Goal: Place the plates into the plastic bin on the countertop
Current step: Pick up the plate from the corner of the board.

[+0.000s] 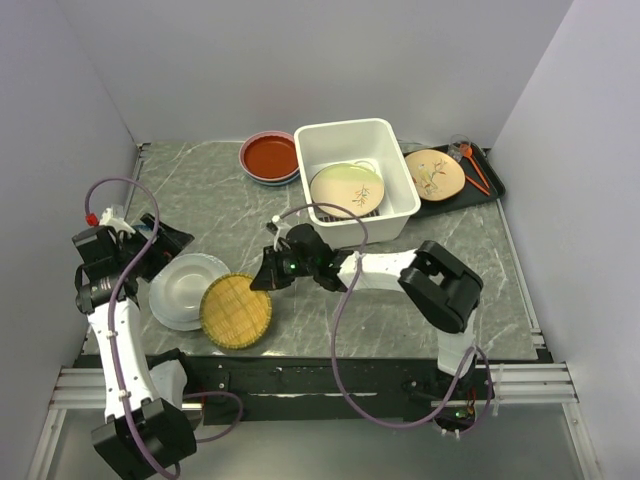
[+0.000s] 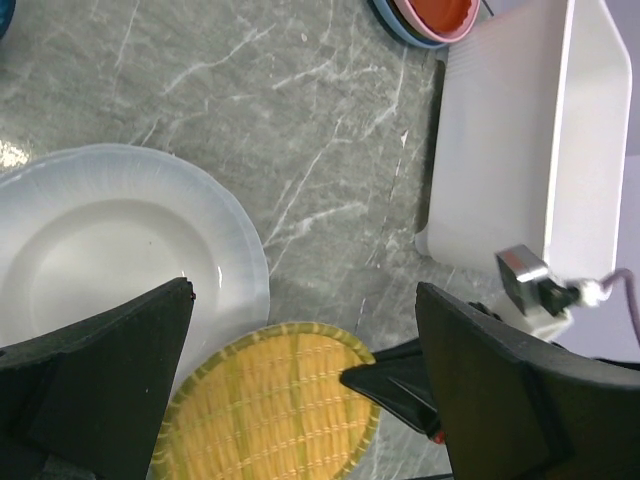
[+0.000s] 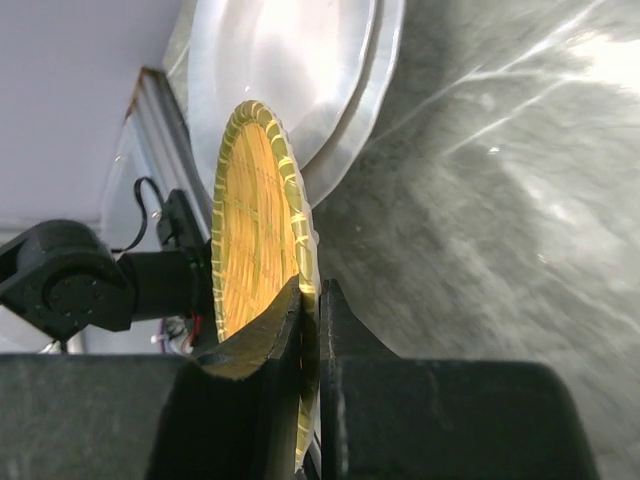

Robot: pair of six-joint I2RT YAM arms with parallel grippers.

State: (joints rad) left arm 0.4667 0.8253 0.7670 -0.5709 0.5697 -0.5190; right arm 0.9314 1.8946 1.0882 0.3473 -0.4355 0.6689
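Countertop [image 1: 210,200] of grey-green marble carries the plastic bin [image 1: 345,143] at the back, with a cream plate [image 1: 345,188] lying inside it, a red plate [image 1: 270,155] stack just left of it and a branch plate [image 1: 434,173] on the black tray [image 1: 490,185] to its right. Nearer the arms, the yellow lattice plate [image 1: 236,310] overlaps the white plates [image 1: 180,285]. The right gripper [image 1: 264,278] is clamped on the lattice plate's rim, while the left gripper [image 2: 305,300] hangs spread wide above the white plates, holding nothing.

A flat black tray [image 1: 488,190] lies at the far right corner of the counter [image 1: 220,190]. Orange utensils [image 1: 472,168] rest on the tray's right part. Plain white walls [image 1: 300,60] border the counter's left, far and right edges.
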